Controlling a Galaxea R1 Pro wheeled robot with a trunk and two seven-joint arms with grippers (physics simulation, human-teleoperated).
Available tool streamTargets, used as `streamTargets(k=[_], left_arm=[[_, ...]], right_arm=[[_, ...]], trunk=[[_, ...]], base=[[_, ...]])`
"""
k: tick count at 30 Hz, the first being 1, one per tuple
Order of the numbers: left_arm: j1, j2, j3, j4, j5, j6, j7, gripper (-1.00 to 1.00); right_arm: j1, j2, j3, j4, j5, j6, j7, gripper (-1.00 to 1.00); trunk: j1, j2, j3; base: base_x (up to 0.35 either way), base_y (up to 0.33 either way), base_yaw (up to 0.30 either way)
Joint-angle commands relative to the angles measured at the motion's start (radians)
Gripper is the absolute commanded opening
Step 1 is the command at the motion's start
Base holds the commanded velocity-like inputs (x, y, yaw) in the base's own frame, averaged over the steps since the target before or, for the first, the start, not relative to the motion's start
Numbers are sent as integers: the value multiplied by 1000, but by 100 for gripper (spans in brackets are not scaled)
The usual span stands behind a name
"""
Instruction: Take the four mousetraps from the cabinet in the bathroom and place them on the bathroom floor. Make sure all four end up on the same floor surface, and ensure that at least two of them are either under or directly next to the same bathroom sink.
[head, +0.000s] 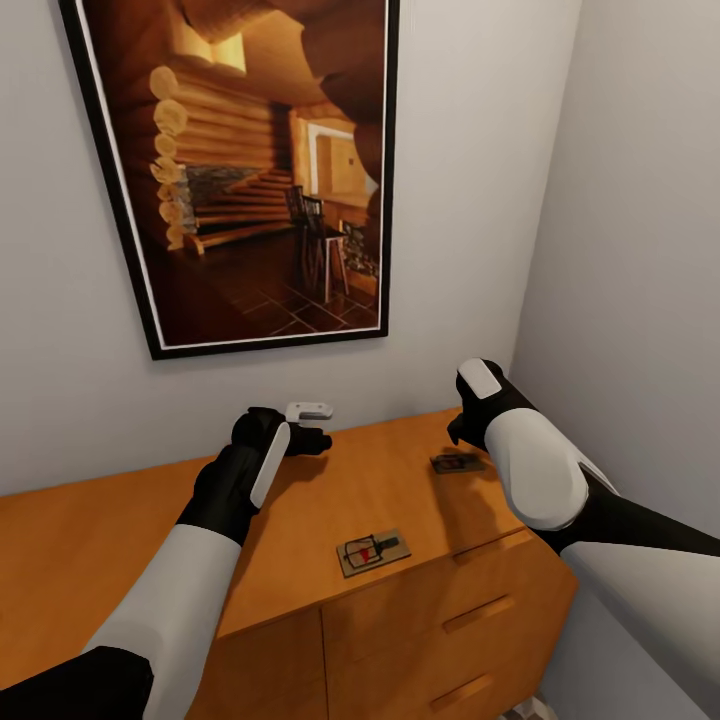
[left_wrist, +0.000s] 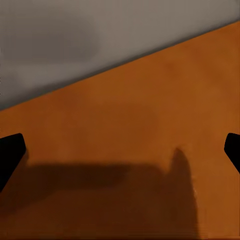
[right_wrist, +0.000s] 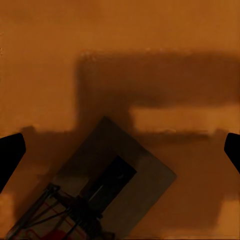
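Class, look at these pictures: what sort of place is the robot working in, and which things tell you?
Probably a corner of a furnished home room: a framed picture hangs on a plain wall above a wooden cabinet with drawers, with two mousetraps on top.

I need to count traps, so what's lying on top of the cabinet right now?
Two mousetraps lie on the cabinet: one near its front edge, another beneath the right gripper. The closed drawers hide whatever is inside.

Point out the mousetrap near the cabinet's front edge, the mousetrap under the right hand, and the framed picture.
Tan mousetrap near front edge (head: 373, 552), head view, board middle.
Shaded mousetrap under right hand (head: 457, 463), head view, board middle.
Black-framed cabin picture (head: 255, 170), head view, canvas middle.
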Motion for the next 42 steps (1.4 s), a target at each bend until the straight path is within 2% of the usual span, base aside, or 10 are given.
streamTargets(k=[1, 36, 42], left_arm=[[-1, 0, -1, -1, 11, 4, 10, 100], [-1, 0, -1, -1, 11, 4, 10, 100], [-1, 0, -1, 0, 11, 4, 10, 100]], right_arm=[[0, 0, 3, -2, -9, 7, -7, 100], [0, 0, 2, -2, -11, 7, -2, 100], [0, 0, 2, 1, -36, 2, -5, 100]], trunk=[[0, -1, -1], [0, -1, -1], [0, -1, -1]], base=[[-37, 85, 0], [-7, 15, 0], [0, 0, 0]])
